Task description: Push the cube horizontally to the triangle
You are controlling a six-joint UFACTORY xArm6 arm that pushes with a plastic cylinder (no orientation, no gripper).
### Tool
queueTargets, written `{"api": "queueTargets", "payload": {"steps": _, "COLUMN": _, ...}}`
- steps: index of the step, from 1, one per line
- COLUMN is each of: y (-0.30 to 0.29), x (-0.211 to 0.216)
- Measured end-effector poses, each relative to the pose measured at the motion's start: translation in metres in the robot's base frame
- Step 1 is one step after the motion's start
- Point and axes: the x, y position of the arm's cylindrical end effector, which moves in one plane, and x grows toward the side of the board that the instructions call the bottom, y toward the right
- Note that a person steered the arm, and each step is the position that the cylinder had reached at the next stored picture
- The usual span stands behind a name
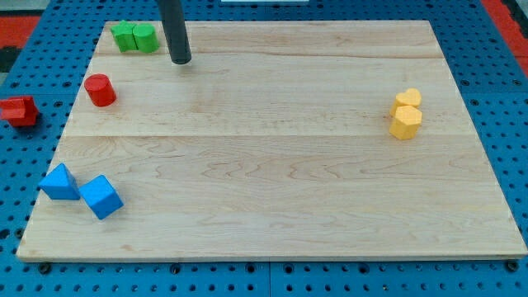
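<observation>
blue cube [101, 196]: corner toward view's bottom, just right of blue triangle [59, 182]
my tip [181, 60]: down at the table top, by green blocks [135, 37]
pincer: none I can see

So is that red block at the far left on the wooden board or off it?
Off. That red block sits on the blue pegboard, beyond the wooden board's left edge. The red cylinder is on the wood.
</observation>
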Motion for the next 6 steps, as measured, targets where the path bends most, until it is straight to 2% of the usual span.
{"api": "queueTargets", "payload": {"steps": 4, "y": -0.008, "x": -0.004}}
{"api": "queueTargets", "payload": {"steps": 5, "y": -0.010, "x": 0.013}}
{"api": "queueTargets", "payload": {"steps": 6, "y": -0.020, "x": 0.047}}
